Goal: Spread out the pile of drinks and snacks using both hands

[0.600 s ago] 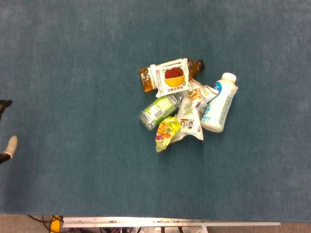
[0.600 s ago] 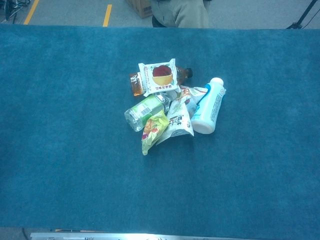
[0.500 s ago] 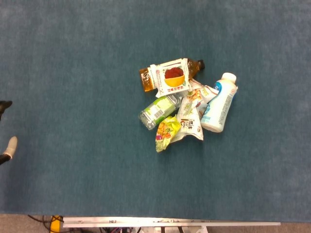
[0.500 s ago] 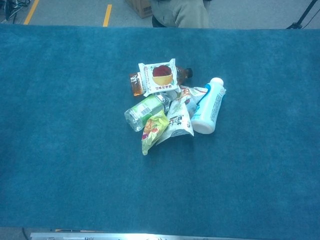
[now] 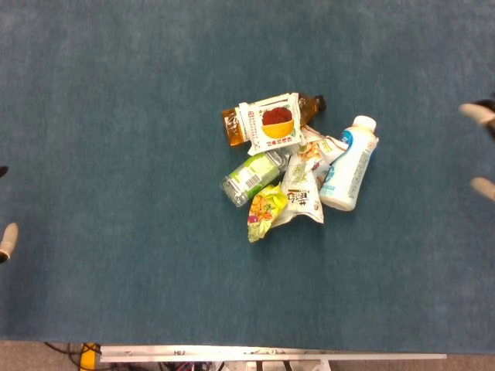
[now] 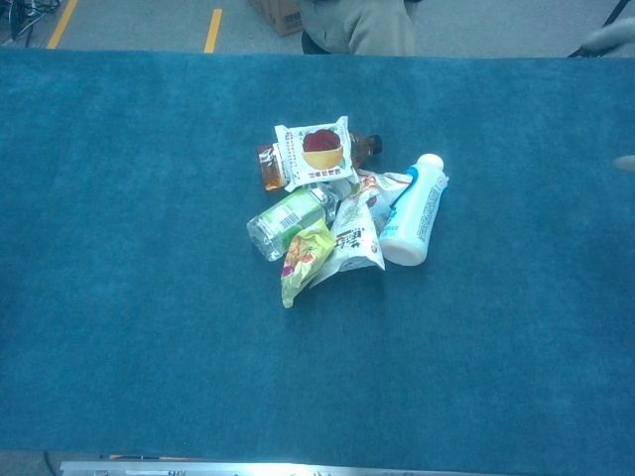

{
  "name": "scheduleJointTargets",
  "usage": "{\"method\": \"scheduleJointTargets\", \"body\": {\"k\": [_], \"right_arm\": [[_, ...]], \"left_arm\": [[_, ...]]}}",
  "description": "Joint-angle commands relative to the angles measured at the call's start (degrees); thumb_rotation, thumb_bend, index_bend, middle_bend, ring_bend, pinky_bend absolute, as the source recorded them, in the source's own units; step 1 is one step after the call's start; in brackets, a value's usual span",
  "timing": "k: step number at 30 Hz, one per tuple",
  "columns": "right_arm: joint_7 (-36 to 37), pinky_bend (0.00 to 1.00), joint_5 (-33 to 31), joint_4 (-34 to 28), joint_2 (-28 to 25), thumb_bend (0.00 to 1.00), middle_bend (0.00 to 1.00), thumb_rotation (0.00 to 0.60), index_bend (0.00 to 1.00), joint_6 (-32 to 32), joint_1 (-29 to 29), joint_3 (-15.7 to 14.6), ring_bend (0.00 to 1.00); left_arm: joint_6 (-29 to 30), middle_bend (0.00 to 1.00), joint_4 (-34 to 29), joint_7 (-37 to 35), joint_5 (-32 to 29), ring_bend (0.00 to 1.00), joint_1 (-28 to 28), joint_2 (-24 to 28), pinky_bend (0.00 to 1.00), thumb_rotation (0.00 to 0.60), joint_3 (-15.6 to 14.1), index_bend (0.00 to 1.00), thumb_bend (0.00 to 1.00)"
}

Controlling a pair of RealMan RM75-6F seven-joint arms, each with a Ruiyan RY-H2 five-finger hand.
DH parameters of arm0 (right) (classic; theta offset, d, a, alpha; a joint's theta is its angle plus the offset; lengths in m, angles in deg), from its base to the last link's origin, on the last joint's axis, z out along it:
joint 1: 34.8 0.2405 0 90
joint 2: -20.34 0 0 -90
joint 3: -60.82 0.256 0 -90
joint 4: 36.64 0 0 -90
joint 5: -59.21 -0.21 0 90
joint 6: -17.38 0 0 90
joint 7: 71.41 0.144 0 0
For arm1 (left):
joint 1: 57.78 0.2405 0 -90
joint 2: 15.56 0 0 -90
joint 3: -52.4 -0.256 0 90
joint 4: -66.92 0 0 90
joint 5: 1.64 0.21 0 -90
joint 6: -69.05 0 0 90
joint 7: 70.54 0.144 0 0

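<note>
The pile lies mid-table. An amber tea bottle (image 5: 230,128) sits at the back, with a white snack packet (image 5: 269,122) showing a red bowl on top of it. Below these are a green-labelled clear bottle (image 5: 249,178), a yellow-green snack bag (image 5: 263,210) and a white pouch (image 5: 300,197). A white and blue drink bottle (image 5: 349,164) lies on the right side; the chest view shows it too (image 6: 411,211). My left hand (image 5: 6,238) shows only as fingertips at the left edge, far from the pile. My right hand (image 5: 481,147) enters at the right edge, blurred, fingers apart and empty.
The blue carpeted table (image 5: 116,154) spreads wide on all sides of the pile. A metal rail (image 5: 271,355) marks its near edge. Beyond the far edge, a seated person's legs (image 6: 357,25) and a cardboard box (image 6: 278,12) show on the floor.
My right hand has come into view at the right edge. My left hand has slipped further out past the left edge. The pile has not moved.
</note>
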Motion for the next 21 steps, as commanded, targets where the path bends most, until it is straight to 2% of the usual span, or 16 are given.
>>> {"method": "scheduleJointTargets", "body": {"k": [1, 5, 10, 16, 21], "right_arm": [[-2.53, 0.35, 1.55, -2.94, 0.81, 0.09, 0.23, 0.600, 0.18, -4.75, 4.10, 1.45, 0.15], [-5.25, 0.35, 1.54, -5.06, 2.68, 0.09, 0.23, 0.600, 0.18, -10.42, 8.48, 2.54, 0.15], [-9.56, 0.35, -2.83, -6.09, 6.90, 0.09, 0.23, 0.600, 0.18, -16.65, 13.78, 5.16, 0.15], [-15.63, 0.35, -14.10, -4.10, 12.48, 0.09, 0.23, 0.600, 0.18, -22.31, 20.43, 9.77, 0.15], [-21.27, 0.35, -23.06, -1.56, 16.65, 0.09, 0.22, 0.600, 0.18, -24.87, 25.06, 10.85, 0.15]], "left_arm": [[0.44, 0.19, 0.09, -0.23, -0.04, 0.14, 0.40, 0.36, 0.15, 0.600, -0.18, 0.15, 0.35], [1.05, 0.19, 0.37, -0.71, -0.26, 0.14, 1.08, 0.87, 0.15, 0.600, -0.45, 0.15, 0.35], [1.61, 0.19, 1.18, -1.84, -0.42, 0.14, 2.02, 1.23, 0.15, 0.600, -1.04, 0.15, 0.35], [2.59, 0.19, 2.09, -3.19, -0.63, 0.14, 2.98, 1.66, 0.15, 0.600, -1.22, 0.15, 0.35], [3.16, 0.19, 2.89, -4.17, -0.60, 0.14, 3.82, 1.78, 0.15, 0.600, -1.64, 0.15, 0.35]]}}
